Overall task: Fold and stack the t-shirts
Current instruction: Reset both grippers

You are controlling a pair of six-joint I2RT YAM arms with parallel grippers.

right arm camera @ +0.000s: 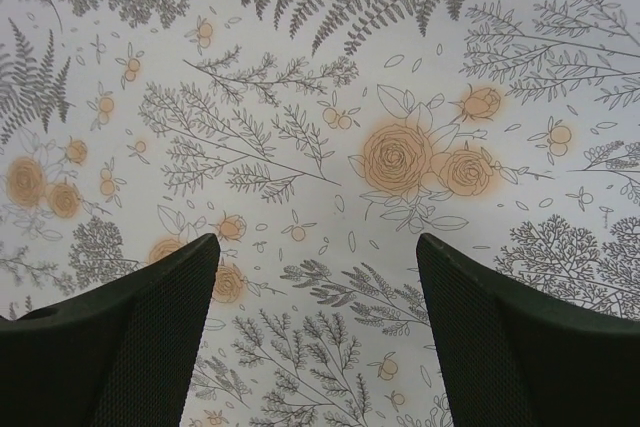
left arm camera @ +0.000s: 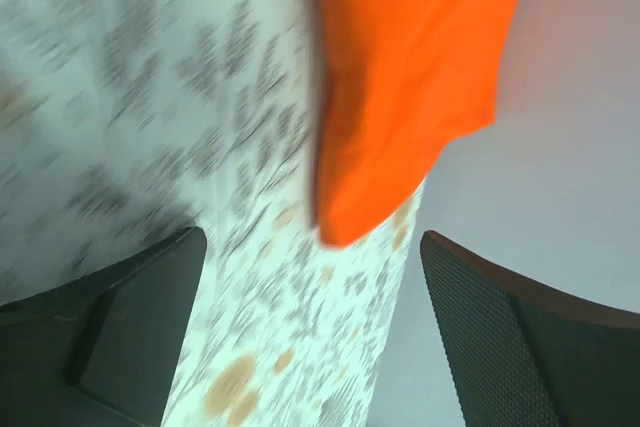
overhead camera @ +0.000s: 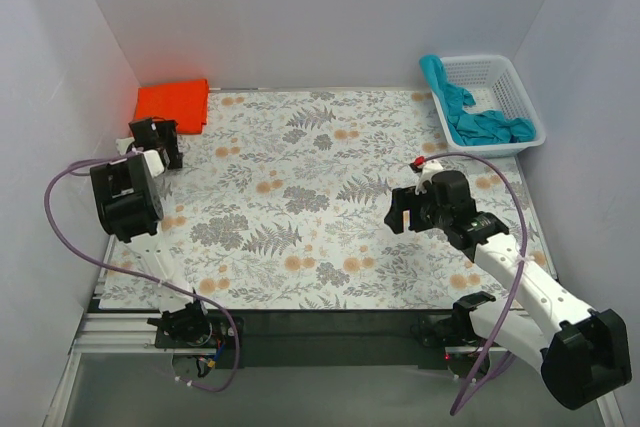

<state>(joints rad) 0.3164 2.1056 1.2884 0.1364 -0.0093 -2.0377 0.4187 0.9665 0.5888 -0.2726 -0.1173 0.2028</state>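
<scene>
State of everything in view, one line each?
orange shirt: folded, flat in far left corner
teal shirt: crumpled in basket, part draped over rim
basket: upright, holding teal shirt
left gripper: jaws open, empty
right gripper: jaws open, empty

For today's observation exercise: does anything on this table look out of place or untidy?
The teal t-shirt lies crumpled in the white basket at the far right, one end draped over its rim, while the orange t-shirt sits neatly folded in the far left corner. Nothing else stands out.
</scene>
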